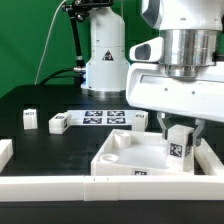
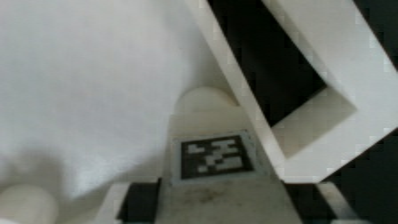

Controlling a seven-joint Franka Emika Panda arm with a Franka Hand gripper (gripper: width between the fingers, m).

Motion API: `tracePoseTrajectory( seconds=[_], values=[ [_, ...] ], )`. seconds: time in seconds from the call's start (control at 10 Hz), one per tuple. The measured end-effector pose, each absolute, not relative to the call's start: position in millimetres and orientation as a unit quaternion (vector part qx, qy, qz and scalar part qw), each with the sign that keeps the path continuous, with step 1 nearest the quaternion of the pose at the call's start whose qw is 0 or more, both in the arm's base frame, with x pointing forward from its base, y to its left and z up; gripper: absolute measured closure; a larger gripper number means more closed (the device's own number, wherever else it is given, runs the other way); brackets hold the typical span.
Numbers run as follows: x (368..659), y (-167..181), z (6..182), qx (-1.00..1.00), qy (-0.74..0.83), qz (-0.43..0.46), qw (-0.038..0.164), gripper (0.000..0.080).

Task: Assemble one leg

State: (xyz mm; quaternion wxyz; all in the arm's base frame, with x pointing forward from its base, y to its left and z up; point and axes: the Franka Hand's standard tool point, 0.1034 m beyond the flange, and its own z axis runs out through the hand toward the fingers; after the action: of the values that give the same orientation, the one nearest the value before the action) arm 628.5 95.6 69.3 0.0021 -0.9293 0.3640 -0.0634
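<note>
My gripper (image 1: 178, 136) is shut on the leg (image 1: 179, 146), a small white post with a black-and-white tag on its side. It holds the leg upright over the right side of the large white panel (image 1: 130, 158). I cannot tell whether the leg's lower end touches the panel. In the wrist view the leg (image 2: 217, 150) runs between the two dark fingers (image 2: 146, 200), its tag facing the camera, with the panel (image 2: 89, 90) beneath it. The gripper (image 2: 217, 205) is clamped on the leg's near end.
The marker board (image 1: 105, 117) lies behind the panel. Three loose legs lie beside it (image 1: 30, 120) (image 1: 57, 123) (image 1: 138, 119). A white rail (image 1: 40, 185) borders the table's front, and a rail (image 2: 334, 120) shows beside the panel in the wrist view. The robot base (image 1: 105, 55) stands at the back.
</note>
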Motion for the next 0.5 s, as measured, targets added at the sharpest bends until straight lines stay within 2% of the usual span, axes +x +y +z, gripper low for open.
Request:
tracePoseTrajectory(
  seconds=[0.2, 0.3, 0.4, 0.5],
  values=[
    [628.2, 91.2, 69.3, -0.925, 0.373, -0.064, -0.002, 0.0498],
    [628.1, 91.7, 69.0, -0.925, 0.374, -0.064, -0.001, 0.0345],
    [628.1, 92.0, 68.9, -0.925, 0.375, -0.064, -0.001, 0.0345],
    [628.1, 92.0, 68.9, -0.925, 0.375, -0.063, 0.000, 0.0223]
  ],
)
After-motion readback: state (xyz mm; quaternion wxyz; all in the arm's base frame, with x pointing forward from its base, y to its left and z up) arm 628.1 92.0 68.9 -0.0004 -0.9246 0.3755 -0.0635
